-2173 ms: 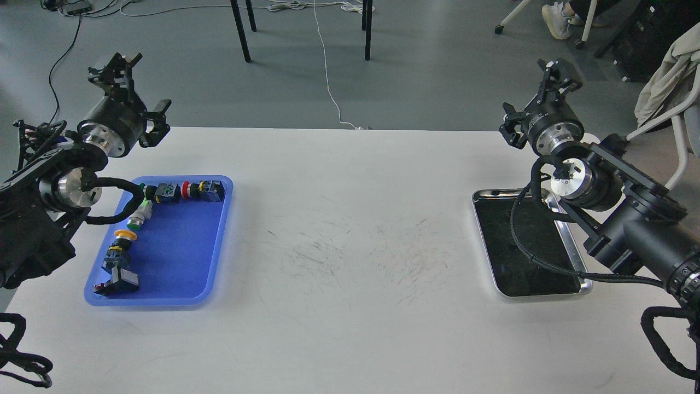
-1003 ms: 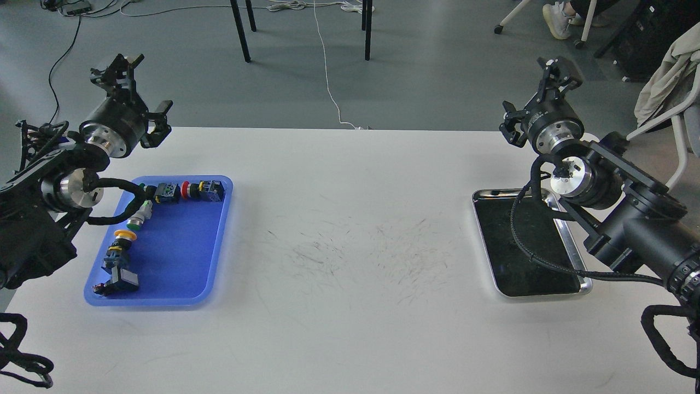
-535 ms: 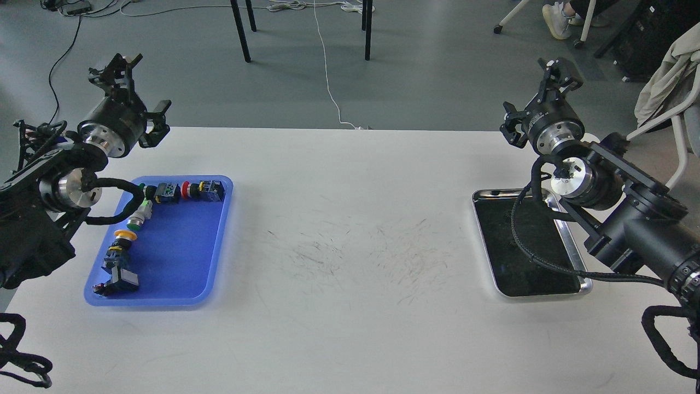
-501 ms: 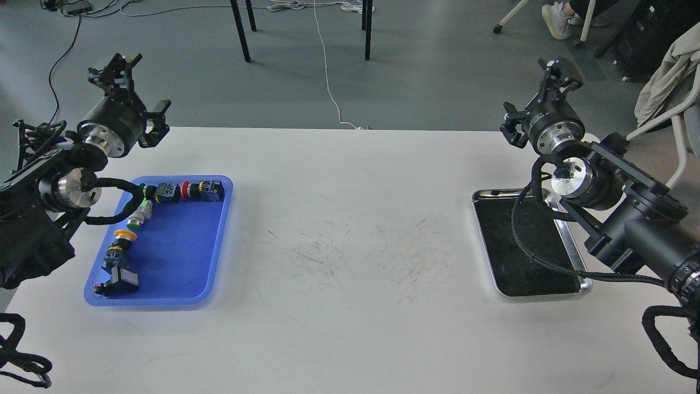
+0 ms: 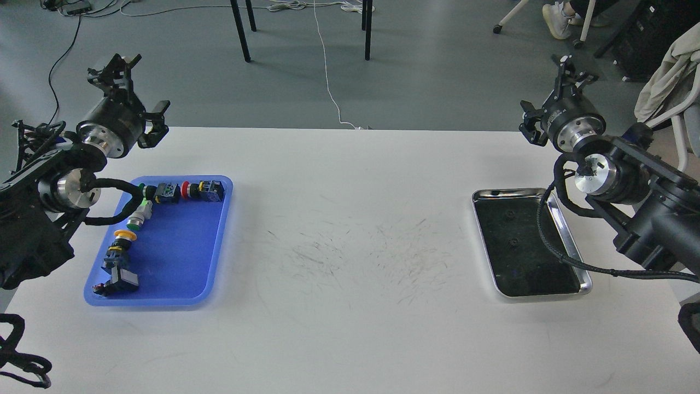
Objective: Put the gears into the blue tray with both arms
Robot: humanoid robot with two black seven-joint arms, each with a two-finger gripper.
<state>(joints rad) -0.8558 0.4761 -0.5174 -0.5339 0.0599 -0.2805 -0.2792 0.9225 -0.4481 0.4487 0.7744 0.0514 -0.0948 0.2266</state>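
Scuffed white tabletop, glossy rimmed blue tray, two tiny gears on my shiny metal tray, left end effector and right end effector raised, spread, empty

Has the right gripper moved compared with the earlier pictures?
Yes. The right gripper has shifted to the right, away from the table's centre, judged against the silver tray, which stays in place. More of the tray's dark inside now shows.

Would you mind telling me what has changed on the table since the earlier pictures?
The right arm swung right, off the silver tray, uncovering two small dark gears inside. Nothing grasped or released. The left claw, blue tray and its switches stayed put.
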